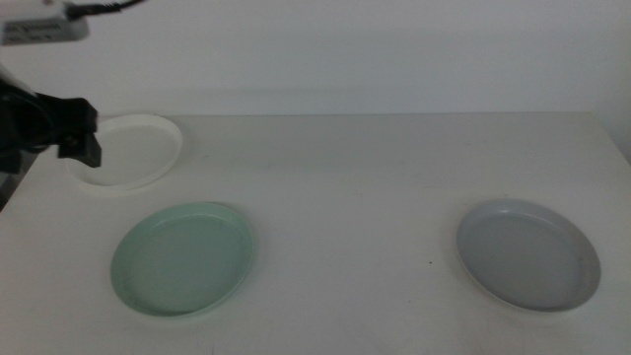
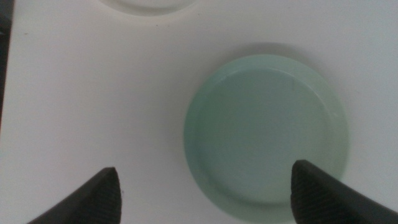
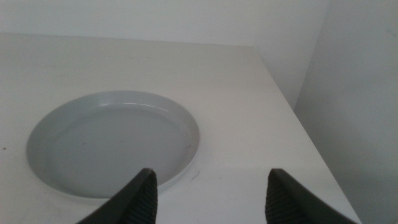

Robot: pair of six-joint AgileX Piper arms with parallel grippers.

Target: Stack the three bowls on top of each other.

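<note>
Three shallow bowls lie apart on the white table. The white bowl point(image 1: 133, 153) is at the back left, and its rim shows in the left wrist view point(image 2: 146, 5). The mint green bowl point(image 1: 182, 258) is at the front left point(image 2: 267, 134). The pale grey bowl point(image 1: 527, 254) is at the front right point(image 3: 112, 143). My left gripper point(image 1: 84, 140) hangs open and empty, raised above the table in front of the white bowl's left edge, looking down on the green bowl point(image 2: 205, 169). My right gripper point(image 3: 211, 173) is open and empty, raised above the table near the grey bowl, and out of the middle view.
The table's right edge point(image 3: 311, 143) drops off close beside the grey bowl, with a wall beyond it. The table's left edge point(image 2: 5, 62) runs close to the left gripper. The grey shape at the back left is part of my left arm.
</note>
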